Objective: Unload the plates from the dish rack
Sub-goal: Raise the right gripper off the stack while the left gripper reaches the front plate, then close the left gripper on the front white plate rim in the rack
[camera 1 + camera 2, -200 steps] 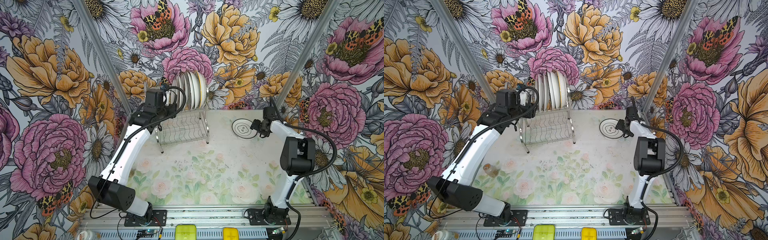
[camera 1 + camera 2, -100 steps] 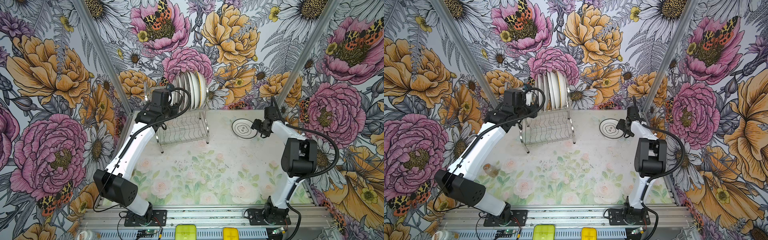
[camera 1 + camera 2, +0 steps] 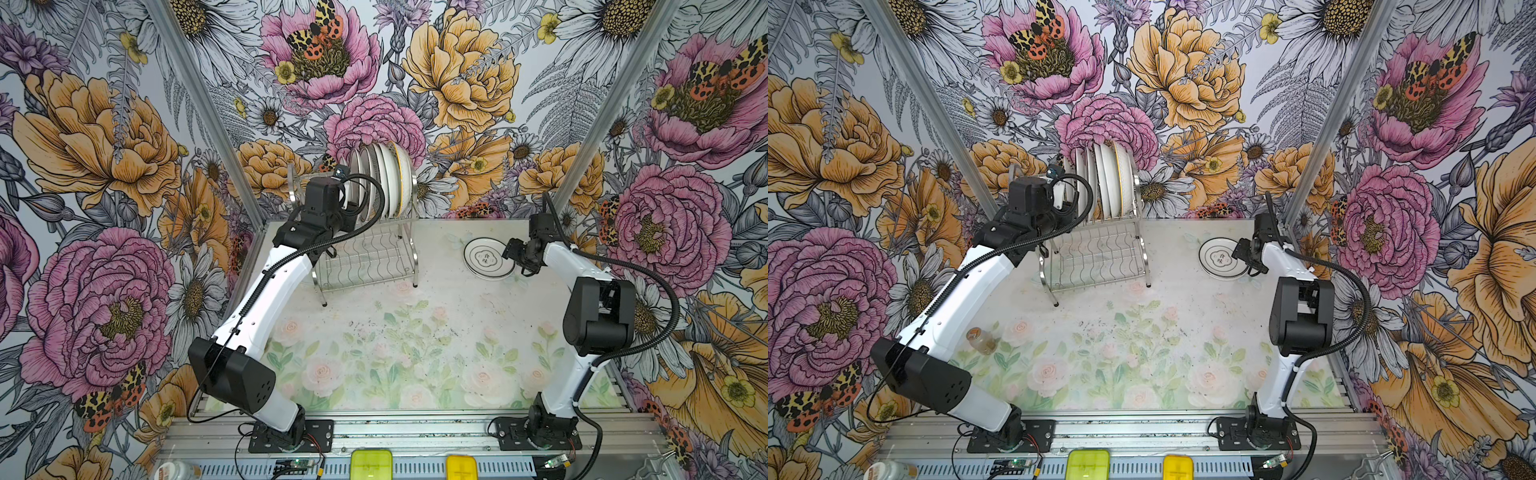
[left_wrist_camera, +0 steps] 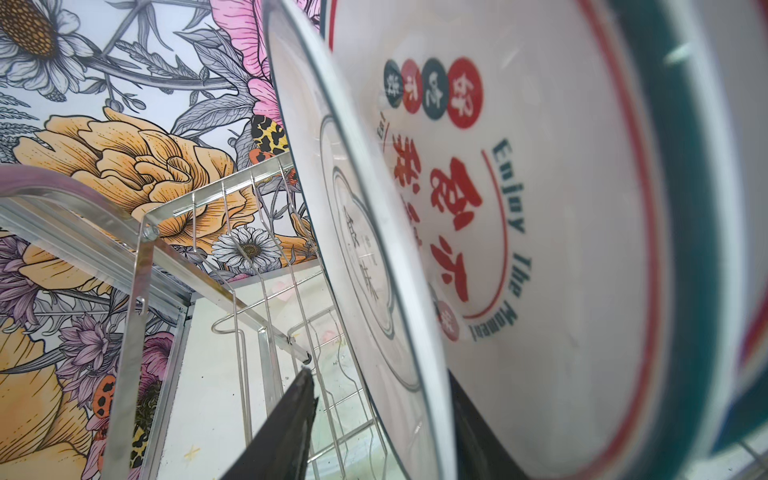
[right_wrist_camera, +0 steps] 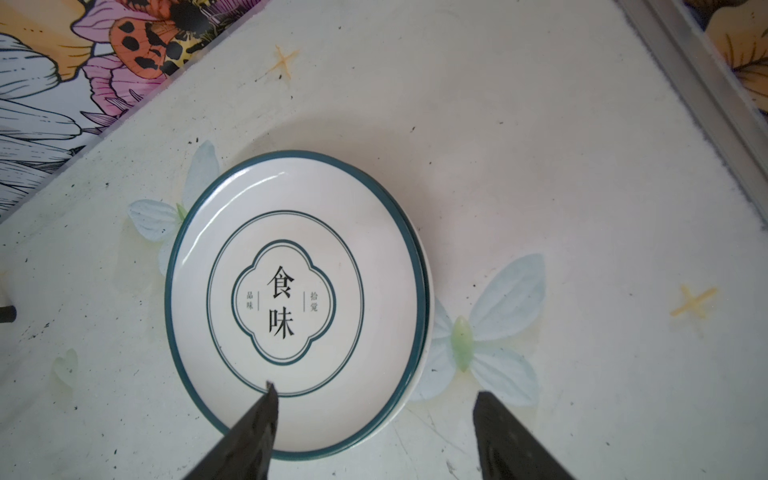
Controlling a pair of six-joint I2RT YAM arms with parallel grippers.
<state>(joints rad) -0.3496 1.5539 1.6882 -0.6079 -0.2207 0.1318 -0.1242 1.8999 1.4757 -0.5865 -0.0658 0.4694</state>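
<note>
Several white plates (image 3: 386, 183) (image 3: 1108, 183) stand on edge in the upper tier of the steel dish rack (image 3: 365, 262) (image 3: 1100, 257). My left gripper (image 4: 378, 374) is at the rack's left end, open, its jaws astride the outermost plate (image 4: 365, 257), a teal-rimmed one. One finger (image 4: 291, 415) is still a gap away from it. Behind that stands a plate with red characters (image 4: 540, 208). Two teal-rimmed plates (image 3: 488, 259) (image 5: 291, 299) lie stacked on the table at the back right. My right gripper (image 5: 376, 390) (image 3: 509, 255) hovers open over their near edge, holding nothing.
A small jar (image 3: 982, 340) stands on the table beside the left arm. Two yellow boxes (image 3: 371, 463) sit on the front rail. Aluminium corner posts (image 3: 582, 137) and flowered walls close in the back and sides.
The left arm has swung right into the rack's end, and its jaws have narrowed around the outermost plate. The right gripper has barely moved.
</note>
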